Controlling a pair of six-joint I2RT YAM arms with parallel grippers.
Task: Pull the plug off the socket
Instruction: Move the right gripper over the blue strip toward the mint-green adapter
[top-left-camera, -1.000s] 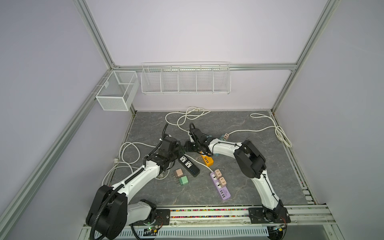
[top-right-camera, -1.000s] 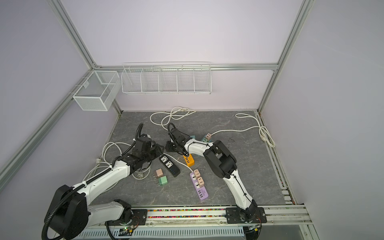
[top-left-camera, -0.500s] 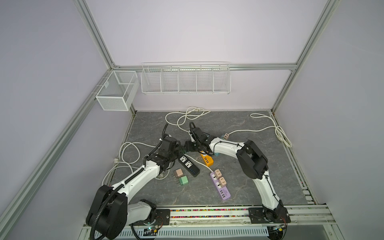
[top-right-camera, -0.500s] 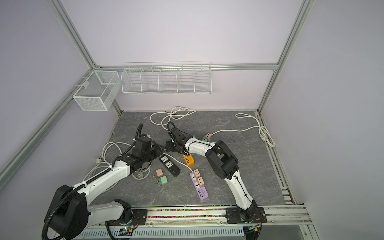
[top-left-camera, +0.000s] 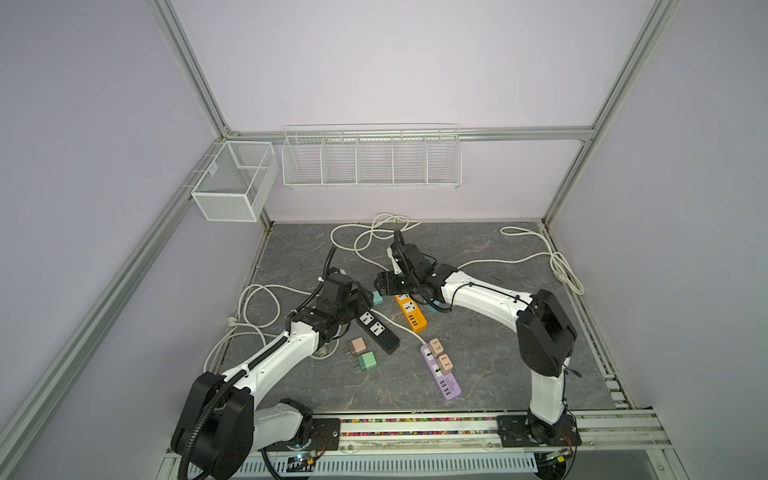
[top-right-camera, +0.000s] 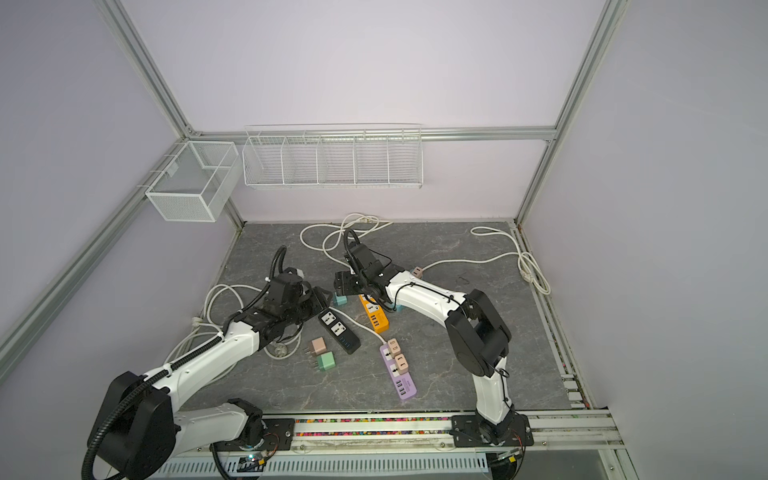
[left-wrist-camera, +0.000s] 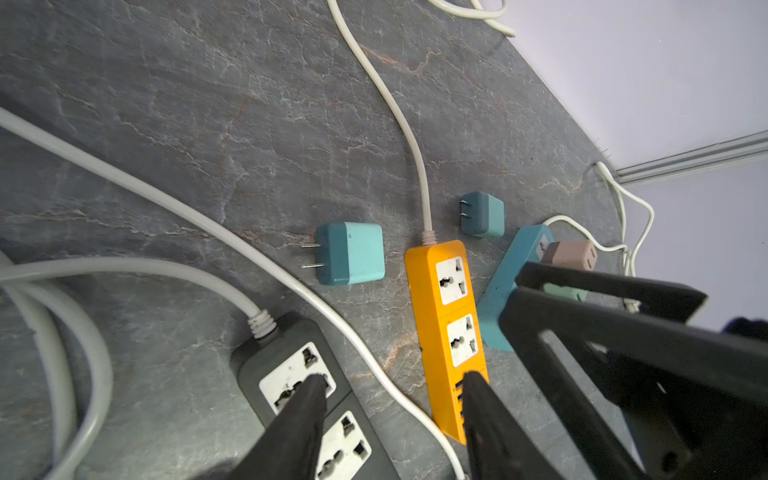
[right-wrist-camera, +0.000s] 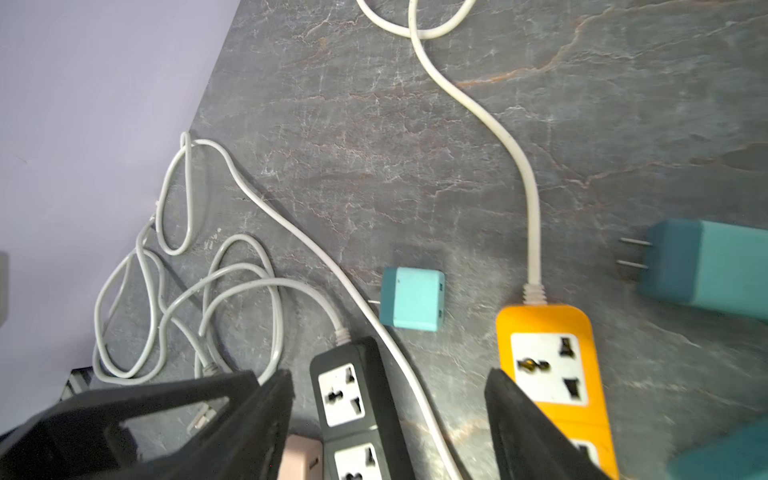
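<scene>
Left jaws and right jaws are spreading wider than a second ago, gripping nothing. The teal plug (left-wrist-camera: 349, 259) is lying free on the tabletop (left-wrist-camera: 208, 124) between black strip (left-wrist-camera: 282, 336) and orange strip (left-wrist-camera: 451, 324), just ahead of both, prongs pointing away from the orange.

Bright orange strip (left-wrist-camera: 449, 332), black strip (right-wrist-camera: 347, 353) with white sockets (right-wrist-camera: 341, 395), teal plug (left-wrist-camera: 351, 259), grey tabletop (left-wrist-camera: 208, 124) with pale marble veins.
</scene>
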